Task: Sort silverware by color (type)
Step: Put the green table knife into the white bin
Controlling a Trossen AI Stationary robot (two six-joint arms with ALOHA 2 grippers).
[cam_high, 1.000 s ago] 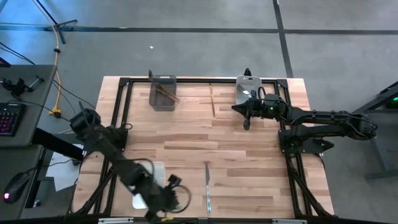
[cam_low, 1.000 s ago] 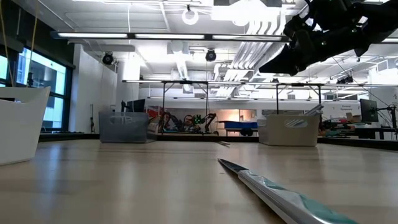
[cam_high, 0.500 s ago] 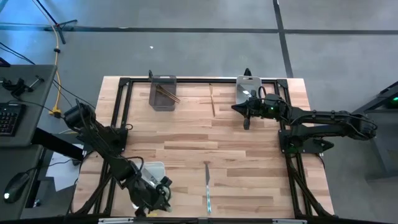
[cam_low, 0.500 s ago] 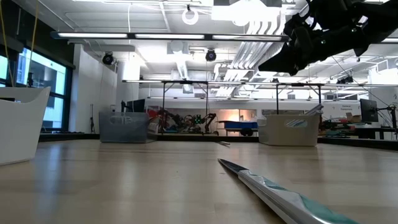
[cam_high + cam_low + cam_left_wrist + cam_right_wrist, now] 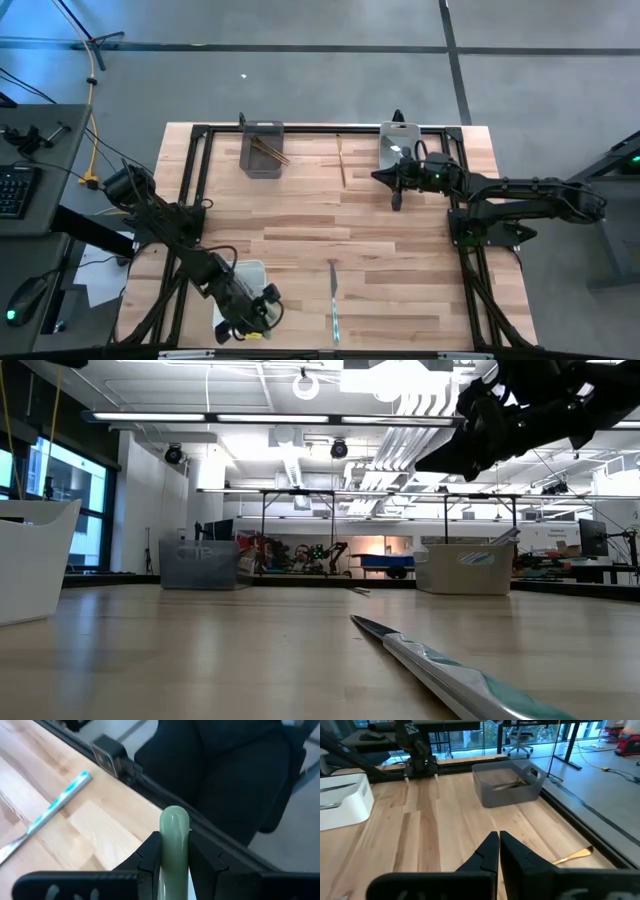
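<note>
My left gripper (image 5: 257, 314) hovers by the near edge, next to a white bin (image 5: 238, 272), and is shut on a pale green utensil handle (image 5: 174, 822). My right gripper (image 5: 397, 192) is shut and holds nothing; it hangs over the table in front of the far white bin (image 5: 398, 146). A knife with a teal handle (image 5: 333, 300) lies flat on the table near the near edge, also seen in the low view (image 5: 450, 670) and the left wrist view (image 5: 55, 806). A thin gold utensil (image 5: 341, 160) lies flat between the far bins. My left gripper pinches the green handle (image 5: 174, 835) between its two fingers (image 5: 152, 852). The handle lies along the fingers, and its rounded end sticks out past the fingertips. The utensil is lifted clear of the table; the rest of it is hidden behind the gripper.
A grey bin (image 5: 262, 150) at the far edge holds gold-brown utensils, seen too in the right wrist view (image 5: 507, 782). A black frame rail (image 5: 200, 180) runs round the table. Bare wood (image 5: 300, 225) lies across the middle.
My left gripper has moved a little toward the table's left along the near edge, closer to the white bin, still shut on the green handle. The left arm's elbow has shifted as well.
</note>
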